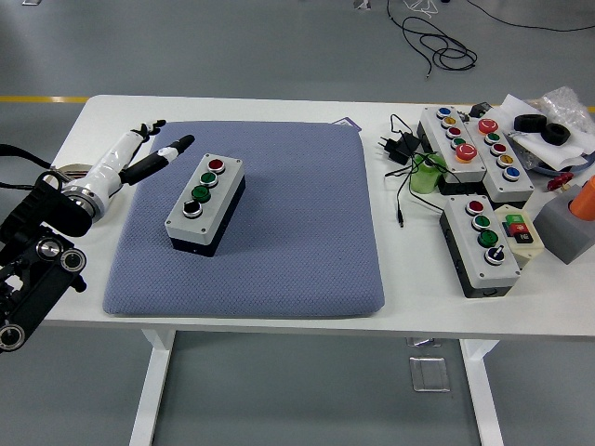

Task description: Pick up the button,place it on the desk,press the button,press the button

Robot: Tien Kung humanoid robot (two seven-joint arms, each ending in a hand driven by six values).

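One hand in view: the left hand [149, 149] comes in from the left edge, over the left border of the blue pad [279, 251]; its arm is black low down, white-wrapped near the wrist
Fingers: spread and loose, holding nothing; the fingertips [184, 141] point toward the button box, just short of its upper left corner, not touching it
Right hand: not seen anywhere in the head view
Button box [205, 202]: grey top, black base; lies on the pad left of its middle, set on a slant with its long side running from lower left to upper right
Its buttons: four in a row; red at the far end, then two green, then a black knob at the near end
Blue pad: a padded mat covering the middle of the white table [232, 107]; nothing else lies on it
Other button boxes [479, 243]: several on the bare table to the right, well apart from the pad; one near the front, two longer ones behind it
Charger [402, 147]: black plug and cable between pad and boxes
Tape roll [544, 128]: black, at the far right on white paper
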